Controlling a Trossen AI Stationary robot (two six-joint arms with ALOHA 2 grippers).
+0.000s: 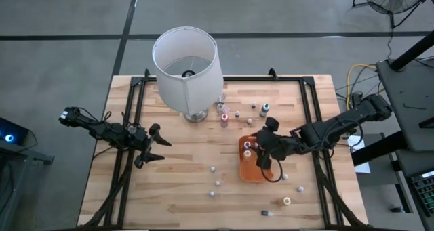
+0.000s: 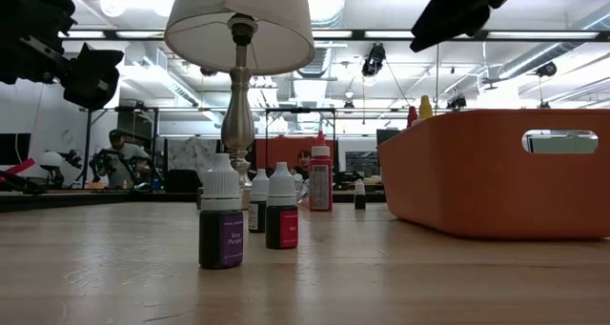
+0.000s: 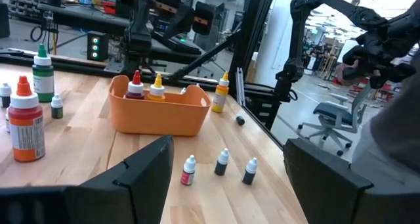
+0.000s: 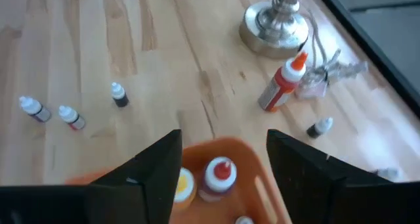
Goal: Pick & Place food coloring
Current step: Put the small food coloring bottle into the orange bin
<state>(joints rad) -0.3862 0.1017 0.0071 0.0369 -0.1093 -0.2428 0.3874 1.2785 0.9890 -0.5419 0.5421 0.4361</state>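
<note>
Food coloring bottles lie scattered over my worktop (image 1: 176,183). Two of them, a red-capped one (image 4: 218,173) and a yellow-capped one (image 4: 184,184), stand inside the orange tray (image 1: 252,170) at the right of centre. My right gripper (image 1: 261,150) hangs just above the far end of that tray, directly over those two bottles; its fingers (image 4: 154,168) stand apart with nothing between them.

A larger red bottle (image 1: 224,119) stands just beside the lamp base (image 1: 196,114), under the white lampshade (image 1: 186,58) at the far middle of the worktop. A few small dark bottles (image 1: 264,110) sit to the right of it, near the far edge. Three small white-capped bottles (image 1: 215,183) stand loose on the bare wood left of the tray, nearer to me, and a few more (image 1: 287,200) lie near the front right corner, one of them on its side.

My left gripper (image 1: 154,143) waits above the left part of the worktop, well apart from the tray, pointing toward it. Its fingers (image 3: 141,178) are spread wide and hold nothing.
</note>
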